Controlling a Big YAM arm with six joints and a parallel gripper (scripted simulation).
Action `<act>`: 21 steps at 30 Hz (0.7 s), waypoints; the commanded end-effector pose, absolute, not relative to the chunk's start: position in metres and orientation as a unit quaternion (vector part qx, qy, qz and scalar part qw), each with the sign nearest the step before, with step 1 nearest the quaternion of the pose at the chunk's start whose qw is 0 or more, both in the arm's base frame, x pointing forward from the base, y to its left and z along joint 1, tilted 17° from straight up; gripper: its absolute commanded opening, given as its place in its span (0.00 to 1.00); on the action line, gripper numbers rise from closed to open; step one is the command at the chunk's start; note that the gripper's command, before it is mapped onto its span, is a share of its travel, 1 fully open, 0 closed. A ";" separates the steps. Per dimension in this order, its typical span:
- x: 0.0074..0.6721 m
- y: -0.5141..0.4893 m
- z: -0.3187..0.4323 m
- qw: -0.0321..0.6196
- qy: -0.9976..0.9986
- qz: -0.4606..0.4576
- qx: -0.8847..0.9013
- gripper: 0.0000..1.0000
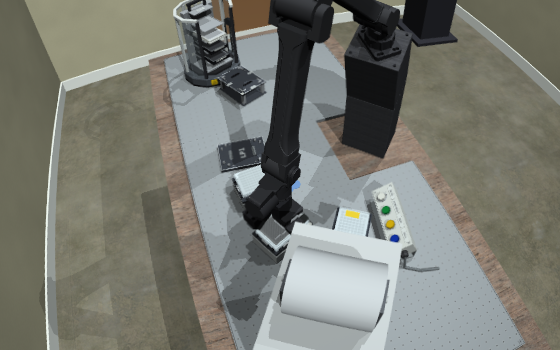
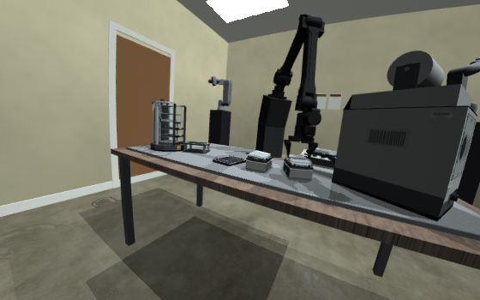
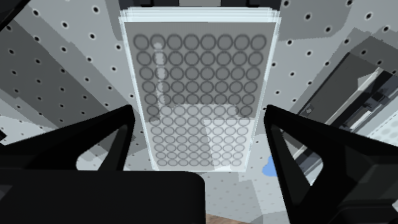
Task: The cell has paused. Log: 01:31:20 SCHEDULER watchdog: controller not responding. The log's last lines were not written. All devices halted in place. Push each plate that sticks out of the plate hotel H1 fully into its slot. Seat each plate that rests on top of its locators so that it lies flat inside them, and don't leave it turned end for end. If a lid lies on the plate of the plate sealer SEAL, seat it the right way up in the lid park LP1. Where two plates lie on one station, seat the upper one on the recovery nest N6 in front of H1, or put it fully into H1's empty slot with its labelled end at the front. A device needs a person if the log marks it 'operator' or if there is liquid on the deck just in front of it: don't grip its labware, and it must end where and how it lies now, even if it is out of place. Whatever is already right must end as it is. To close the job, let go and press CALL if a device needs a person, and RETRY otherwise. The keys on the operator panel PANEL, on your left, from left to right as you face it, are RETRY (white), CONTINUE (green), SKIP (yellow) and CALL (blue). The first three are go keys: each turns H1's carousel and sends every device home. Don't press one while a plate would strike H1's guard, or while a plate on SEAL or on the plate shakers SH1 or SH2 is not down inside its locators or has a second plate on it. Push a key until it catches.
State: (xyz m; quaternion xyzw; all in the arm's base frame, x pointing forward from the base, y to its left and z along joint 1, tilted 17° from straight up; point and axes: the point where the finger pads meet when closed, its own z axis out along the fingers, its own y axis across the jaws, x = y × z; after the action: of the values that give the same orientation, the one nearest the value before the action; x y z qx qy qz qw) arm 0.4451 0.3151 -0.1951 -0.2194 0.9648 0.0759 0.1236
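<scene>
A clear well plate (image 3: 200, 95) lies on a grey shaker (image 1: 273, 235) just left of the big sealer (image 1: 334, 285). My gripper (image 3: 199, 112) is open and hangs straight above this plate, one finger on each long side, not touching it. In the side view the gripper (image 2: 300, 149) stands a little above the plate (image 2: 297, 162). A second shaker with a plate (image 1: 248, 182) sits behind the arm, and a small blue puddle (image 1: 296, 186) lies on the deck beside it; the puddle also shows in the wrist view (image 3: 270, 167). The sealer's plate (image 1: 352, 220) carries a yellow label.
The lid park (image 1: 241, 154) is a dark flat tray beyond the shakers. Plate hotel H1 (image 1: 204, 42) and the nest N6 (image 1: 241, 85) stand at the far end. The key panel (image 1: 391, 217) lies right of the sealer's plate. The arm's black base (image 1: 374, 95) stands behind.
</scene>
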 end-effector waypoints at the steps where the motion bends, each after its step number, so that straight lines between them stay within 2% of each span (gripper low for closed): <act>1: 0.449 0.326 -0.204 0.129 0.964 0.078 -0.219 1.00; 17: 0.449 0.326 -0.206 0.125 0.964 0.077 -0.219 1.00; 21: 0.452 0.321 -0.199 0.129 0.964 0.077 -0.219 0.92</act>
State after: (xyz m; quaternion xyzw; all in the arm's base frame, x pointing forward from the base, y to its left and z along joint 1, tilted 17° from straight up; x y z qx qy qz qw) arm 0.4462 0.3161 -0.2038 -0.2193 0.9651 0.0751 0.1216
